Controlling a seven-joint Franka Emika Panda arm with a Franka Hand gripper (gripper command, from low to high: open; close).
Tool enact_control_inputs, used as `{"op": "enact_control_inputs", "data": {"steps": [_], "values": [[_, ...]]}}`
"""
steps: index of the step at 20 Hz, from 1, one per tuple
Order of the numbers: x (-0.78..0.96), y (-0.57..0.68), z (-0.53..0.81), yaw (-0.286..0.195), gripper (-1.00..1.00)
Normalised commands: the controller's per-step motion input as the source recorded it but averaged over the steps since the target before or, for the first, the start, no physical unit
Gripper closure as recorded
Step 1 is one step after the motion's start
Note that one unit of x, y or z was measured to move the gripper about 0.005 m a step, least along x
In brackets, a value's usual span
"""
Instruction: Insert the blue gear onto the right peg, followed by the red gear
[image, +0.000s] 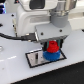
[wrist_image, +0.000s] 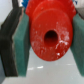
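Observation:
My gripper (image: 51, 46) is shut on the red gear (image: 51, 48), a bright red disc with a raised hub. In the wrist view the red gear (wrist_image: 50, 32) fills the frame between the teal pads (wrist_image: 22, 47), and its centre hole shows dark. Directly beneath it the wider blue gear (image: 52, 56) lies flat on the grey black-edged plate (image: 34, 59). The red gear is just above or on the blue one; I cannot tell whether they touch. The right peg is hidden under the gears and the gripper.
The plate lies on a white table (image: 12, 70). A black cable (image: 15, 36) runs in from the exterior view's left toward the arm's white body (image: 30, 22).

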Motion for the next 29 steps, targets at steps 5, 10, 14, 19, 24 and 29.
{"op": "enact_control_inputs", "data": {"steps": [5,10,14,19,24,29], "values": [[0.16,-0.03,-0.12,0.0,1.0],[0.11,-0.06,-0.21,0.0,1.0],[0.16,-0.02,-0.15,0.0,-1.0],[0.06,0.09,0.21,0.0,-1.0],[0.01,0.13,0.52,0.0,-1.0],[-0.01,0.01,0.52,0.0,-1.0]]}}
